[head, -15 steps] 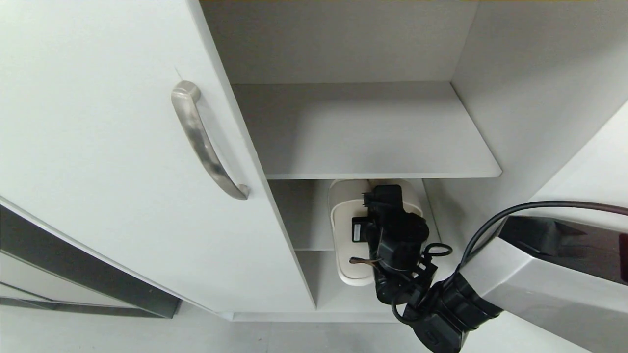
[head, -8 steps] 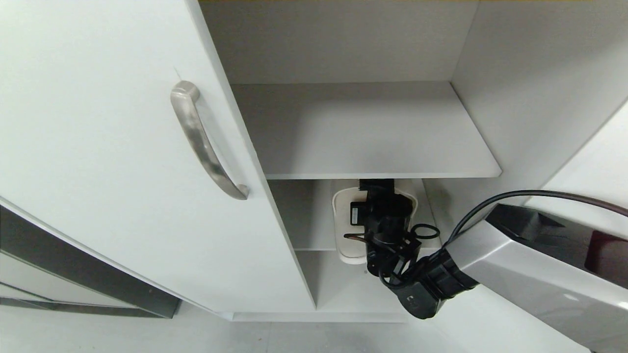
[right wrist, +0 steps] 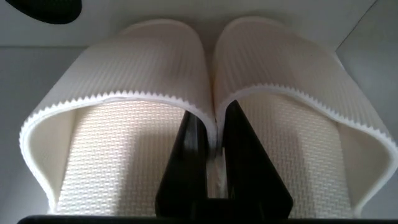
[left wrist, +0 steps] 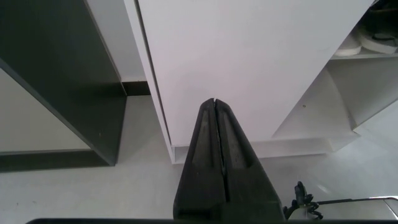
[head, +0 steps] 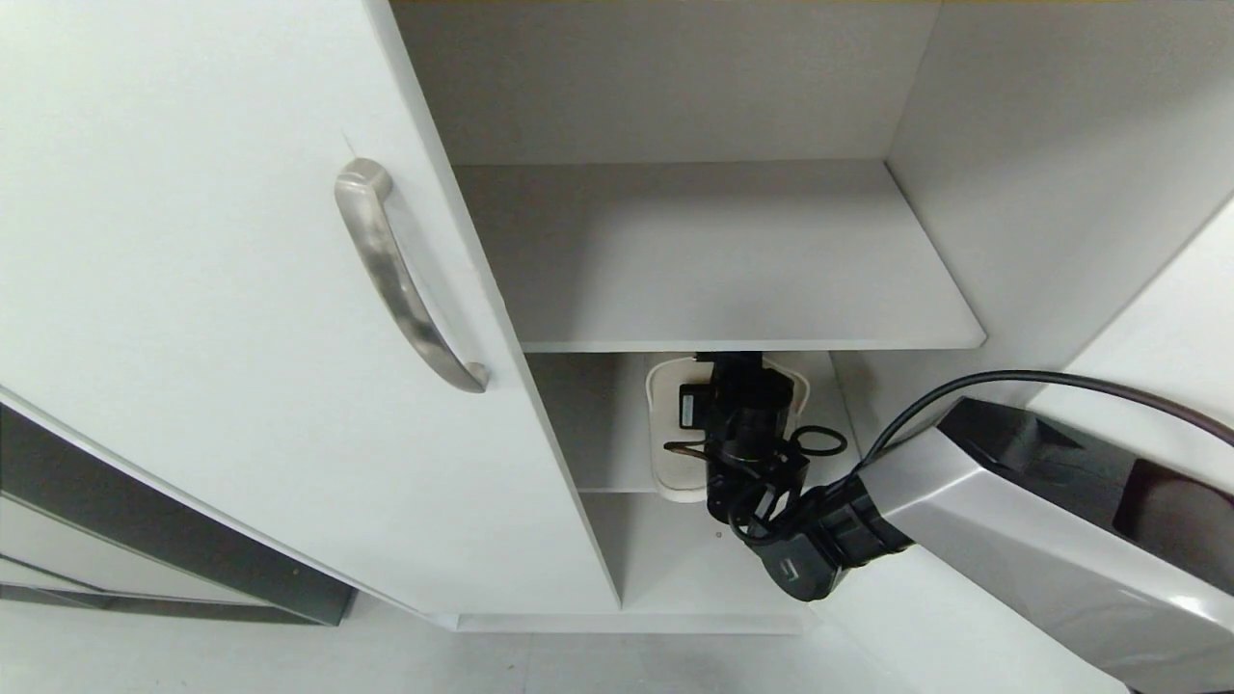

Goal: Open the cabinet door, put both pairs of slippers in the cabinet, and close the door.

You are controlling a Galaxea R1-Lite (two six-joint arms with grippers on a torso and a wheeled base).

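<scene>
Cream slippers [right wrist: 124,74], side by side, toes pointing into the cabinet [head: 1012,145], at the lower shelf [head: 598,434] in the lower centre of the head view, half tucked beneath the upper shelf [head: 733,260]. Clamped by their touching inner strap edges in the right end effector [right wrist: 214,124], probably so that both travel as one and land together well inside. Left end effector [left wrist: 214,106] pressed together on nothing, low outside, facing the door [head: 193,289], likely parked out of the way. Counted: two cream slippers, one pair; two shelves; one handle [head: 405,280].
</scene>
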